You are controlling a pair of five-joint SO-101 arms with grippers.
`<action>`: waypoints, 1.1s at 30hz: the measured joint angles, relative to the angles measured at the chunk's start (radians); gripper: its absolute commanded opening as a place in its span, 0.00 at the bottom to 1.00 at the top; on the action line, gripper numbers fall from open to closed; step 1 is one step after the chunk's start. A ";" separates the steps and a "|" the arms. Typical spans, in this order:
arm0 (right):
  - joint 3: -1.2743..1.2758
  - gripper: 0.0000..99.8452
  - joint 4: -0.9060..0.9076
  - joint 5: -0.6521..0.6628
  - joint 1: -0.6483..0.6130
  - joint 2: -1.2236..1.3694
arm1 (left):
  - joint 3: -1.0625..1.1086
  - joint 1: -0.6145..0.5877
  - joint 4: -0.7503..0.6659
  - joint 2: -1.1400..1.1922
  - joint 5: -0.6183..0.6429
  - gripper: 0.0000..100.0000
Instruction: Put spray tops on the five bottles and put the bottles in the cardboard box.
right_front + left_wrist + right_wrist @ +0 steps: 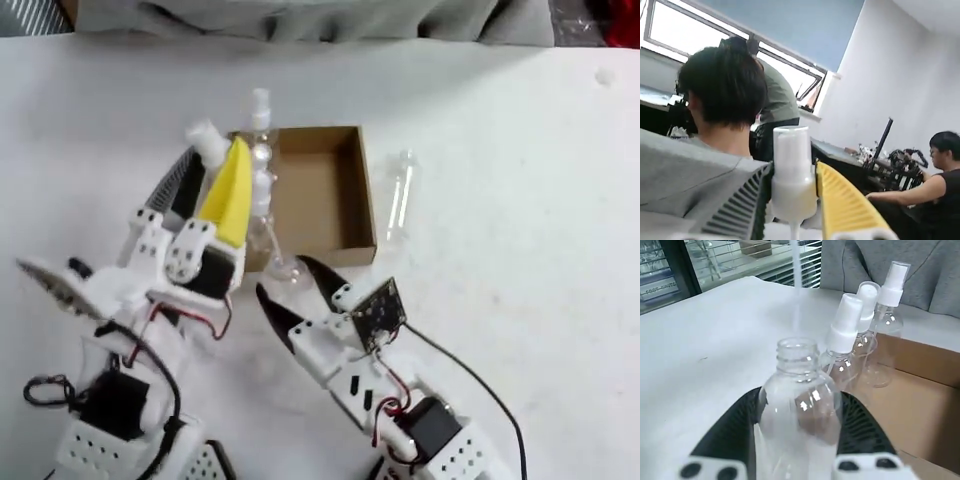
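Progress is sitting at roughly three out of five, I'm guessing. High view first: capped bottles [262,165] are standing in the cardboard box [362,200] along one wall. The left gripper [215,148] is pinching a spray top [207,138] up over that side of the box, and the right gripper [283,277] is clamping an open bottle [280,262] just in front of the box. A fifth bottle [400,192] is waiting on the table [520,150] just beside the box's right-hand wall, and it's looking topless from here, though I'm not swearing to it. The left wrist view is giving what the overhead is blurring: the spray top is sitting upright, squeezed at its collar between the grey and yellow fingers [840,205]. The right wrist view is filling in the rest. The black jaws are hugging the open bottle's body on both sides, its neck is bare, and the top's dip tube [796,290] is hanging right above the mouth, not in yet. It's also the view where I'm counting exactly three capped ones in the box. So what's remaining, I'm thinking, is seating this top, boxing that bottle, then doing the fifth.
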 measured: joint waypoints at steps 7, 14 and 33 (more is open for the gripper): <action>0.000 0.02 0.000 0.000 0.000 0.000 | 0.144 0.005 0.000 -0.106 0.000 0.02; 0.000 0.02 0.000 0.000 0.000 0.000 | 0.161 0.150 0.129 -0.199 -0.002 0.02; 0.000 0.02 0.000 0.009 -0.003 0.000 | 0.252 0.183 0.394 -0.307 -0.005 0.02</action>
